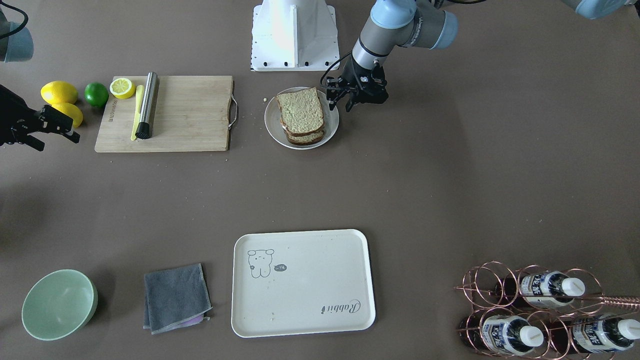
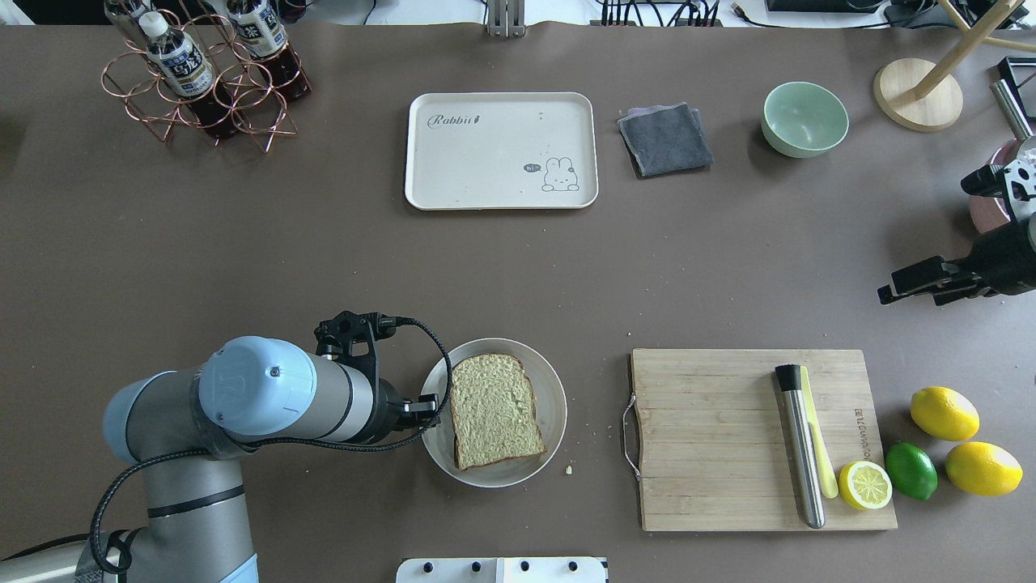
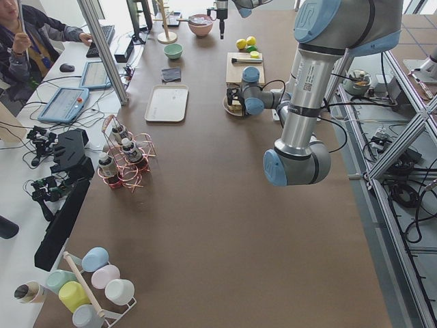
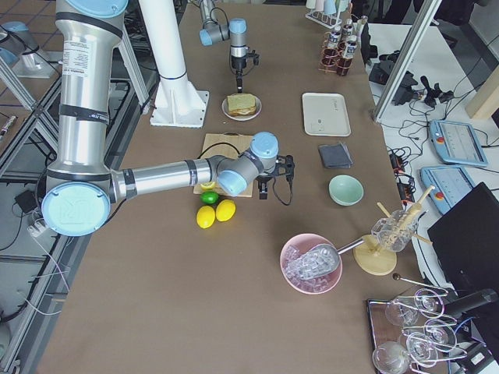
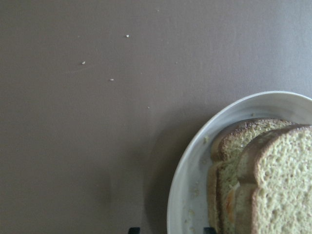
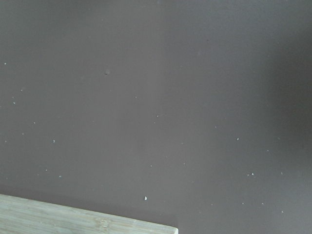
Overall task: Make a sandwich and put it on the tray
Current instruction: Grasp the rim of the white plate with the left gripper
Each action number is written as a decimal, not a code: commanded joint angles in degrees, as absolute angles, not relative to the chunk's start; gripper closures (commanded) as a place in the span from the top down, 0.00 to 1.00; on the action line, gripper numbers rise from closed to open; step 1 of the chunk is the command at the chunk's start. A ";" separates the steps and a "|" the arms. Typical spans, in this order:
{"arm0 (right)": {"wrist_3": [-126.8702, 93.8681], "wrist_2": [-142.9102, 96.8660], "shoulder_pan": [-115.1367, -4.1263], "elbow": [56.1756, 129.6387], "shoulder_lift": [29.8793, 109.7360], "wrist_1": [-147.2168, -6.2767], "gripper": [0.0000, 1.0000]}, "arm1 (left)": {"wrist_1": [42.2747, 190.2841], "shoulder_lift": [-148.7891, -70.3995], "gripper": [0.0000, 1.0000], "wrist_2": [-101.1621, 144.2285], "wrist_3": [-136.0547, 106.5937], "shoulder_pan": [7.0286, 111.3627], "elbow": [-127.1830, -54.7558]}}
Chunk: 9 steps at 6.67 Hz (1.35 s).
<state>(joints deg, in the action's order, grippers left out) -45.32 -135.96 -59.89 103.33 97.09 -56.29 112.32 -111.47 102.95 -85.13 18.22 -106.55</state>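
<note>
The sandwich (image 1: 301,112), brown-crusted bread slices stacked on a round white plate (image 1: 272,125), sits near the robot's base; it also shows in the overhead view (image 2: 494,409). The egg between the slices barely shows. My left gripper (image 1: 341,105) is open and low at the plate's edge. In the left wrist view its two dark tips straddle the plate rim (image 5: 187,165) beside the bread (image 5: 265,170). The cream tray (image 1: 300,285) with the rabbit drawing lies bare at the far side of the table. My right gripper (image 2: 906,290) is open and holds nothing, off to the side beyond the cutting board.
A wooden cutting board (image 2: 712,437) carries a metal cylinder (image 2: 800,445) and a half lemon (image 2: 864,484). Two lemons (image 2: 944,413) and a lime (image 2: 910,470) lie beside it. A grey cloth (image 2: 665,139), a green bowl (image 2: 804,118) and a copper bottle rack (image 2: 202,81) flank the tray.
</note>
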 commanded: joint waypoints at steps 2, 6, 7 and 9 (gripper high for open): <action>-44.21 -135.97 -60.47 103.36 97.91 -56.25 1.00 | 112.32 -111.62 0.47 102.66 -85.17 17.31 -105.38; -43.59 -135.88 -60.38 103.36 98.35 -56.16 1.00 | 112.32 -112.41 0.41 102.66 -85.25 17.31 -104.33; -43.59 -135.88 -60.29 103.36 98.35 -56.16 1.00 | 112.32 -112.41 0.36 102.66 -85.34 17.31 -104.24; -43.33 -135.88 -60.29 103.36 98.35 -56.16 1.00 | 112.41 -112.41 0.08 102.66 -85.78 17.31 -104.06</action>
<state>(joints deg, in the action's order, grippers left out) -43.49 -135.88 -60.31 103.36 98.35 -56.16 112.35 -112.41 102.65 -85.45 17.31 -104.10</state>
